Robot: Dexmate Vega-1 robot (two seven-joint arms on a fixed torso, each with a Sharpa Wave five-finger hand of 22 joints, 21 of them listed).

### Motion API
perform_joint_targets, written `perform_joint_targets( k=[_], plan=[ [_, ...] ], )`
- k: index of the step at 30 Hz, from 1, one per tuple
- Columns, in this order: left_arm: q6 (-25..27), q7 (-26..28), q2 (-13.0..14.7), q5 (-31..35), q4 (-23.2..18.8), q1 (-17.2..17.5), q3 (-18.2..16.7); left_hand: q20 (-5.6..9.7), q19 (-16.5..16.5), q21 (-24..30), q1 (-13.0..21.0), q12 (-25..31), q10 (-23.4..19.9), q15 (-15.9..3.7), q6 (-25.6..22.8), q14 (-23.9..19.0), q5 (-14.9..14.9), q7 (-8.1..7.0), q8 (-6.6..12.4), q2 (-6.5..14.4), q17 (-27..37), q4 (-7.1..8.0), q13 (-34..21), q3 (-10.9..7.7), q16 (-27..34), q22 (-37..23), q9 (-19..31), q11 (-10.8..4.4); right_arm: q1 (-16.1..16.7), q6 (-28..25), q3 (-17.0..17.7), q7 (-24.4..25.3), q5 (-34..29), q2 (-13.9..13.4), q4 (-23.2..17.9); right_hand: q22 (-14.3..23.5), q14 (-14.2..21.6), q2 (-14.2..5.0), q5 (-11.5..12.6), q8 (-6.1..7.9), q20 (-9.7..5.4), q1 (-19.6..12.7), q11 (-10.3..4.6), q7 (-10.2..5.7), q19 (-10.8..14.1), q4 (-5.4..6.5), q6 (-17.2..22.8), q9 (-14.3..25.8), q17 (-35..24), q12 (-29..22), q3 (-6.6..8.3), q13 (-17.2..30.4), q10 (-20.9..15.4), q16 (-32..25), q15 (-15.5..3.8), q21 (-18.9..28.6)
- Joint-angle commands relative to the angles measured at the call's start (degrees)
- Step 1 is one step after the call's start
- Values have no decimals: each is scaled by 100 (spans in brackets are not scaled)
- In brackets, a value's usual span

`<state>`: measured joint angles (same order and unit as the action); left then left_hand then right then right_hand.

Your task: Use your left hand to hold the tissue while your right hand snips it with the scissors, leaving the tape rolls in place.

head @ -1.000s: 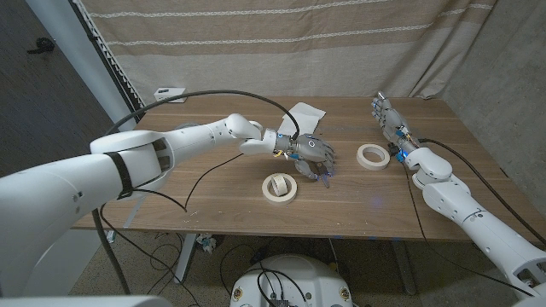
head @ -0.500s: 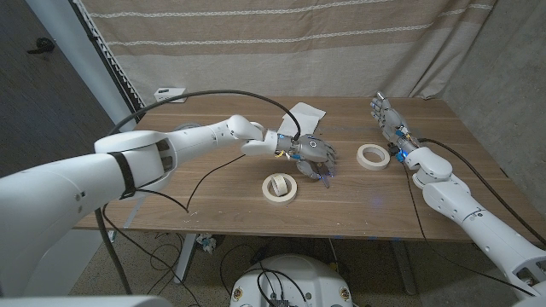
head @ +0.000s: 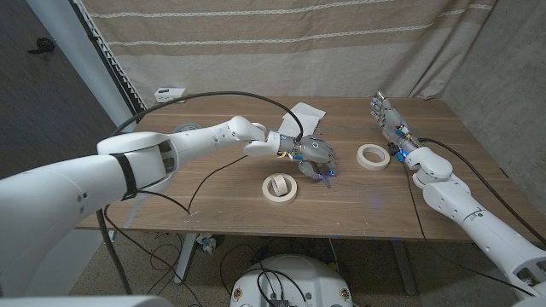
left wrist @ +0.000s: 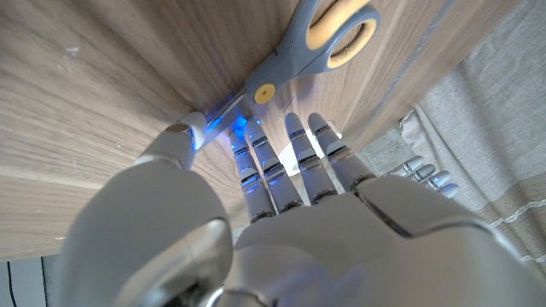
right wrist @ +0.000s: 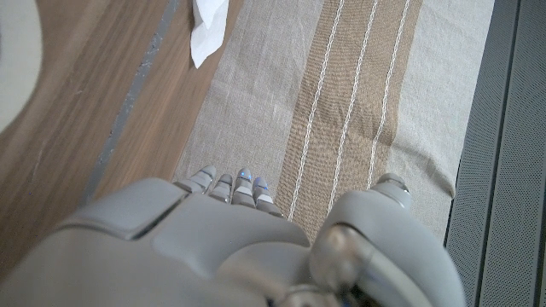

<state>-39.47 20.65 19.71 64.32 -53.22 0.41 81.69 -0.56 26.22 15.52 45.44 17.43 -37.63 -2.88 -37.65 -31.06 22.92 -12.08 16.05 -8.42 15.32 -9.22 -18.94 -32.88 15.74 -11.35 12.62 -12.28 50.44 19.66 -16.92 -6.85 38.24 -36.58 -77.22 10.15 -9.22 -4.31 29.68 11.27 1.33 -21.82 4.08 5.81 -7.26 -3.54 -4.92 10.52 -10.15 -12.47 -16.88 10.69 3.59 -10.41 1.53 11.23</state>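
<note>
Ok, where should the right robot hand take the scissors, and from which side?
By the yellow-lined handle loop, likely. The scissors lie flat on the table, blades toward the left robot hand, so the loop end is free. Come from above on that side.

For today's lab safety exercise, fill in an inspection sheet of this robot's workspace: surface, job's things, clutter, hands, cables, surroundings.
Surface: wooden table.
Job's things: tissue at the far side; scissors lying under the left hand's fingertips; three tape rolls.
Clutter: small white device at the far left corner.
Hands: left hand reaching down over the scissors; right hand empty, fingers straight.
Cables: black cable looping over the left arm.
Surroundings: striped curtain behind.
</note>
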Motion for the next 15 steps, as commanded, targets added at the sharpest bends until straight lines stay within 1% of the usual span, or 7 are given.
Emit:
perform_joint_targets(
  k=[1,4,6,10,11,13,15],
  plan=[
    [-141,-276,-38,-247,214,97,-46,-46,189,79,72,57,-24,-989,-93,-121,-25,-46,45,-24,40,-4,-57,-60,50,-9,75,2,-11,-74,-21,-41,-3,-33,-31,17,-47,-6,39,-4,18,-56,5,-23,-34,-5,-14,9,-11,19,1,1,5,0,-21,-8],
    [-159,-270,-52,-291,272,118,-55,-39,312,114,74,74,-24,-989,-62,-240,-44,-48,35,-30,61,4,-98,-85,72,-5,86,4,-13,-119,-25,-21,2,-39,-55,17,-50,-7,39,-4,17,-53,5,-28,-37,-3,-13,9,-12,21,0,1,11,0,-24,-9],
    [-170,-247,-74,-308,332,130,-51,-39,326,116,79,83,-33,-991,-57,-272,-49,-51,34,-28,67,4,-109,-94,78,-4,89,5,-22,-118,-32,-33,-3,-39,-46,17,-54,-8,39,-5,18,-50,7,-29,-38,-1,-15,9,-12,22,-1,1,13,1,-21,-9],
    [-182,-250,-130,-351,463,141,-32,-57,367,110,175,187,-183,-997,-125,-507,-82,-59,71,26,100,-10,-197,-202,112,0,117,9,-32,-159,-44,-22,-2,-37,-57,17,-55,-9,39,-5,18,-48,0,-31,-41,1,-14,9,-12,22,-2,1,14,1,-21,-9],
    [-210,-261,-160,-380,537,143,-24,-44,384,112,181,208,-210,-995,-135,-554,-92,-59,76,32,107,-4,-214,-219,119,-1,121,9,-38,-156,-53,-22,-20,-39,-53,17,-58,-9,39,-6,19,-46,1,-27,-45,2,-13,9,-12,23,-3,1,16,2,-21,-10],
    [-232,-241,-187,-380,602,135,6,22,537,156,229,287,-301,-995,-160,-719,-149,-57,89,8,128,-8,-298,-303,107,-10,140,7,-35,-180,-53,-18,-1,-33,-58,18,-63,-10,39,-7,21,-42,6,-44,-47,4,-15,8,-12,25,-5,1,22,3,-20,-11],
    [-289,-273,-226,-416,686,122,32,81,589,170,239,332,-342,-1002,-168,-858,-188,-56,92,8,148,4,-352,-358,112,-19,150,11,-39,-187,-63,-22,-8,-32,-51,18,-67,-12,39,-7,22,-40,6,-47,-49,6,-13,8,-13,26,-5,1,24,3,-18,-11]
  ],
)
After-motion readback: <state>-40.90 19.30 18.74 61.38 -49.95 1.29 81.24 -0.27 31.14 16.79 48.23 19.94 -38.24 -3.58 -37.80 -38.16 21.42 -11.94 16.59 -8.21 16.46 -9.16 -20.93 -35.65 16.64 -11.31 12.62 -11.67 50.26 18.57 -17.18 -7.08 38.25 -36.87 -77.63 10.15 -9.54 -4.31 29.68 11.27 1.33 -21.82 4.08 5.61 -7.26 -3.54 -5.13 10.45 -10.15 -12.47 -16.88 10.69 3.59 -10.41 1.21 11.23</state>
